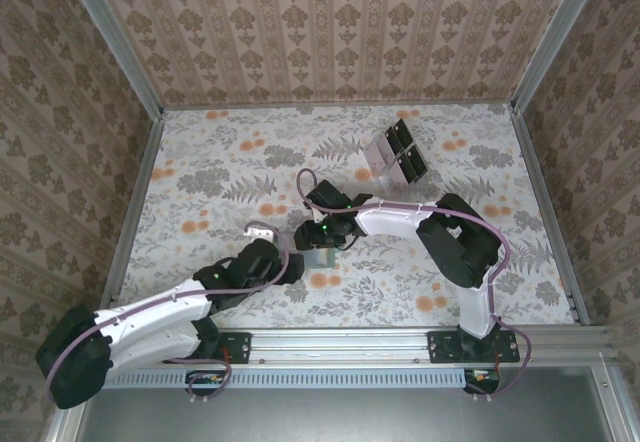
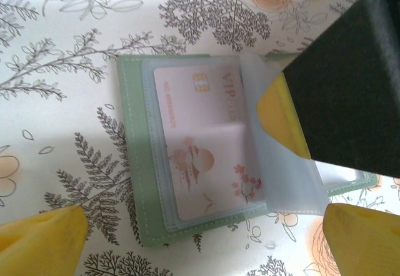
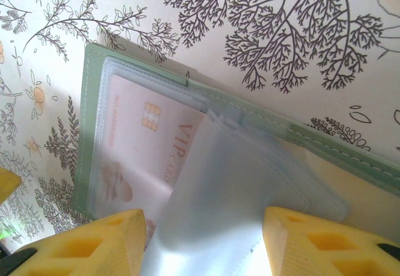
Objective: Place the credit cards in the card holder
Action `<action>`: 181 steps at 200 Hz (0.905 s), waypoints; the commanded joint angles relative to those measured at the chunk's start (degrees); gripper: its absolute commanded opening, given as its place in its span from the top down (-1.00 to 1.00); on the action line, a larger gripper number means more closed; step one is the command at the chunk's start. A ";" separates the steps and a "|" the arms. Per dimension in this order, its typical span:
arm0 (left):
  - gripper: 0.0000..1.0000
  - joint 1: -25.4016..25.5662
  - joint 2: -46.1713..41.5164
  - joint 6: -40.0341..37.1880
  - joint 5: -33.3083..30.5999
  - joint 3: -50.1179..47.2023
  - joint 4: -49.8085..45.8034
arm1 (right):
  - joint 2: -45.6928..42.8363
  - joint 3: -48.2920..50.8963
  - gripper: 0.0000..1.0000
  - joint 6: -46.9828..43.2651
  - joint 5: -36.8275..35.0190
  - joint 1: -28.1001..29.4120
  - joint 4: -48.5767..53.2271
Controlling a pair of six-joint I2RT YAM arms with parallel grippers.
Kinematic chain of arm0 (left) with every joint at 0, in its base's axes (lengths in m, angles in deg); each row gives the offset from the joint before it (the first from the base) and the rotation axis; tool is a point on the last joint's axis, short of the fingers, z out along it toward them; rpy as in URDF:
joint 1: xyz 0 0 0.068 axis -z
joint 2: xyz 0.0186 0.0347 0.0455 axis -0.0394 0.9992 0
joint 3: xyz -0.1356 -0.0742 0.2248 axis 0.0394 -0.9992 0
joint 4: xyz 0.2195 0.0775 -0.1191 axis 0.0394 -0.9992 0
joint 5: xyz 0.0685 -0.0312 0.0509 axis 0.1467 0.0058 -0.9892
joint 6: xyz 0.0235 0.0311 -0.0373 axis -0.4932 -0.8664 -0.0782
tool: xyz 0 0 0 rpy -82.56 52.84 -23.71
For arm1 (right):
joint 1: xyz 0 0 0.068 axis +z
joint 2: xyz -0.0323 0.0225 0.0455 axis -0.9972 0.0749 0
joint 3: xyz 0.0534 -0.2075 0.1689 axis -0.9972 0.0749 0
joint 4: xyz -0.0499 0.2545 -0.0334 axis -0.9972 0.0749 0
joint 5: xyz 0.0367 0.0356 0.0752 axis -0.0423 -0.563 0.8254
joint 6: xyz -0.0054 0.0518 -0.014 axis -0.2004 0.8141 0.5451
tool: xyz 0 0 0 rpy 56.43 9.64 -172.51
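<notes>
Card holder [image 2: 132,157] flat, open, between wide-apart left fingers [image 2: 44,238]; right fingers [image 3: 103,241] apart above it.

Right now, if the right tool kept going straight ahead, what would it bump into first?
Most likely the clear sleeve of the open card holder, just ahead of the right tool; the credit card lies beyond. Depth is unclear.
</notes>
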 commanded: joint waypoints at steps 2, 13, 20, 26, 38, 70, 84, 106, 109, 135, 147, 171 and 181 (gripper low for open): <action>-1.00 -0.24 2.13 -0.31 2.47 0.31 0.68 | 1.11 -0.84 -0.08 0.91 0.69 0.30 0.11; -1.00 -0.34 3.44 -0.76 2.53 0.83 1.49 | 1.15 -1.00 -0.08 0.91 0.68 0.25 0.11; -1.00 -0.33 4.35 -1.06 2.51 1.25 1.93 | 1.22 -0.96 -0.08 0.92 0.70 0.27 0.10; -1.00 -0.34 4.99 -1.28 2.55 1.57 2.26 | 1.21 -0.98 -0.08 0.99 0.71 0.24 0.11; -1.00 -0.36 6.57 -1.72 2.40 2.32 2.85 | 1.18 -1.04 -0.08 1.00 0.71 0.22 0.06; -1.00 -0.35 9.27 -2.21 2.35 3.10 4.59 | 1.23 -0.95 -0.08 0.99 0.72 0.21 0.02; -1.00 -0.36 9.68 -2.21 2.05 3.21 4.89 | 1.24 -0.95 -0.08 0.99 0.80 0.18 0.02; -1.00 -0.32 8.82 -2.30 1.69 2.80 5.42 | 1.33 -0.96 -0.08 0.99 0.74 0.16 0.02; -1.00 -0.39 8.56 -2.37 1.65 2.66 5.66 | 1.33 -0.96 -0.08 1.02 0.80 0.20 0.02; -1.00 -0.28 5.38 -2.60 1.26 1.31 6.59 | 1.56 -1.04 -0.08 0.91 0.77 0.18 0.10; -1.00 -0.24 3.97 -2.59 1.16 0.78 6.44 | 1.60 -1.10 -0.08 0.91 0.86 0.15 0.03; -1.00 -0.25 1.95 -2.34 1.11 -0.18 5.78 | 1.80 -1.12 -0.08 0.99 0.84 0.17 -0.09; -1.00 -0.30 1.62 -2.08 1.02 -0.53 5.47 | 1.83 -1.15 -0.08 1.02 0.92 0.17 -0.07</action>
